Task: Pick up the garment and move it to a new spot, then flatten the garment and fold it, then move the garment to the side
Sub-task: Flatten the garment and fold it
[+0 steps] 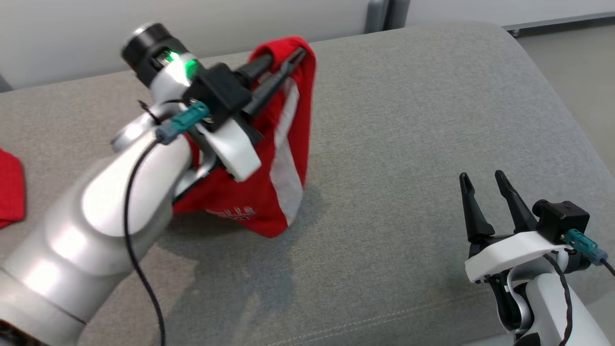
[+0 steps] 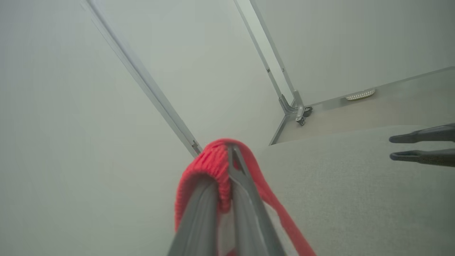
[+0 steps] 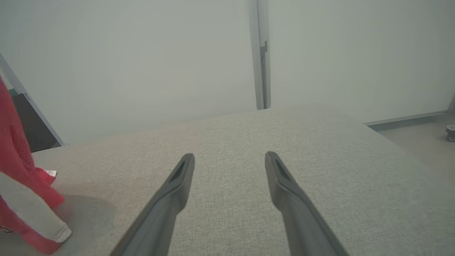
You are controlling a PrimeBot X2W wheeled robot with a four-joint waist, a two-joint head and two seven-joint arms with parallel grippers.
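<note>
The garment (image 1: 281, 158) is red with grey-white stripes and hangs in folds from my left gripper (image 1: 288, 57), which is shut on its ribbed top edge. Its lower end hangs above the grey cushion (image 1: 408, 120). In the left wrist view the red ribbed hem (image 2: 209, 167) wraps over my closed fingers. My right gripper (image 1: 483, 180) stands open and empty low at the right, well clear of the cloth. The right wrist view has the garment (image 3: 21, 185) at its left edge and the gripper (image 3: 229, 161) held just above the cushion.
Another piece of red cloth (image 1: 10, 187) lies at the far left edge of the cushion. The cushion's rounded right edge drops to the floor (image 1: 576, 53). A pale wall with metal posts (image 1: 384, 14) runs behind. Open cushion lies between the two grippers.
</note>
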